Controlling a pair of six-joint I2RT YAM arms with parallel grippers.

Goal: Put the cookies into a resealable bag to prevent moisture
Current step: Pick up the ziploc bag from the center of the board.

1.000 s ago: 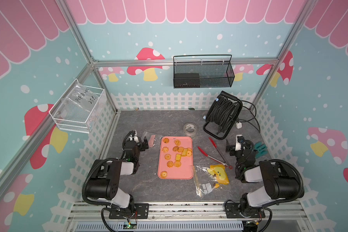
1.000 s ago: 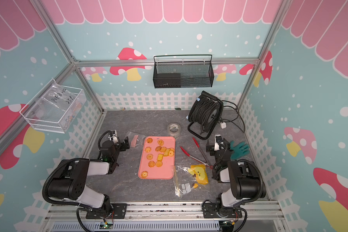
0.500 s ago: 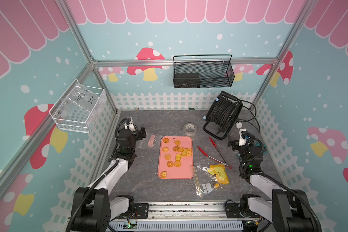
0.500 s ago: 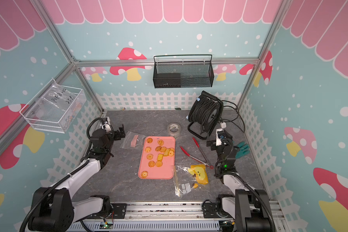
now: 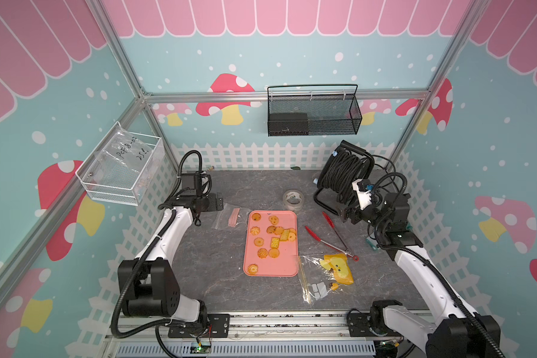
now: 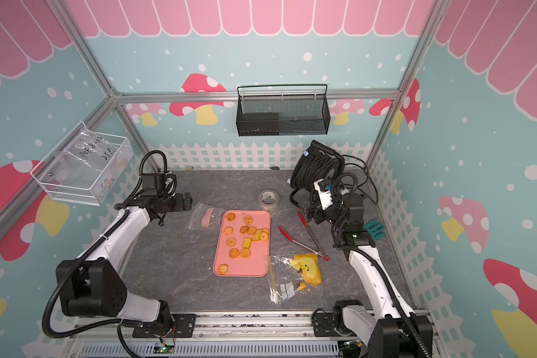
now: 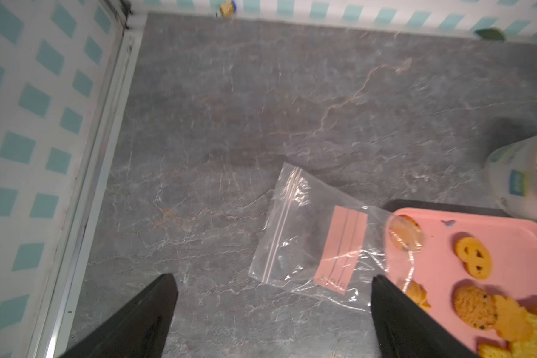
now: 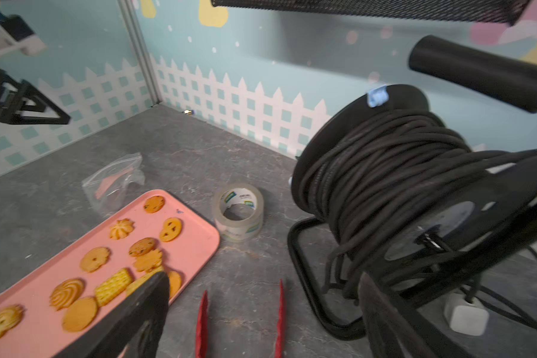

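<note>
Bare grey stone-patterned table (image 5: pixel 211 266) lies open left of the pink plastic tray (image 5: pixel 284 262), save a small clear zip bag (image 5: pixel 228 217) at its far corner. Right of the tray, red tongs (image 5: pixel 313 234) and a crumpled clear bag (image 5: pixel 310 272) clutter the surface; behind them stand a clear tape roll (image 5: pixel 293 201) and a black cable reel (image 5: pixel 343 173).

The left arm (image 5: pixel 168 235) stretches forward and up from its base. Its wrist is bent so that the left gripper (image 5: pixel 219 203) points mostly down, tilted toward the back of the table, held aloft, with its jaws spread wide and nothing between them. The right arm (image 5: pixel 416 269) also stretches forward on the other side, and the right gripper (image 5: pixel 345 215) faces inward, raised, with its jaws wide apart and empty.
</note>
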